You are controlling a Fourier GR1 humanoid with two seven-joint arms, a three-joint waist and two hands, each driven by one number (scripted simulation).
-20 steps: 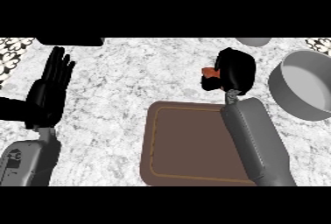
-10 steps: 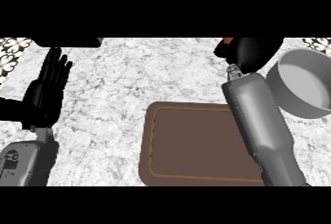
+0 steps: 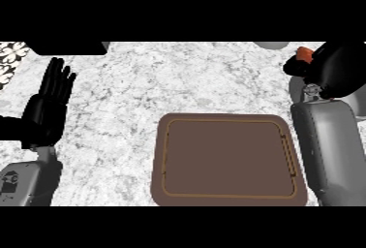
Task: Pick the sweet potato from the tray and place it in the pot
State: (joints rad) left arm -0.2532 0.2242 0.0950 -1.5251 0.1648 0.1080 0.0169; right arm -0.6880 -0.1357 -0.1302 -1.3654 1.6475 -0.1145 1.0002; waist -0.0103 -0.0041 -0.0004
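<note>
My right hand (image 3: 337,68) is at the upper right, curled round the orange sweet potato (image 3: 304,52), of which only a small tip shows above the fingers. The hand and its grey forearm cover most of the grey pot (image 3: 296,91); just a sliver of its rim shows beside the wrist. The brown tray (image 3: 227,160) lies low in the middle with nothing on it. My left hand (image 3: 47,107) rests at the left edge, fingers straight and pointing up.
A dark object (image 3: 68,47) sits at the top left edge, next to a patterned patch (image 3: 12,53). A grey rounded object (image 3: 271,45) peeks in at the top right. Marble counter surrounds the tray.
My right hand has carried the sweet potato further right, from beside the pot to over it, hiding most of the pot. The view shifted slightly. The left hand stayed still.
</note>
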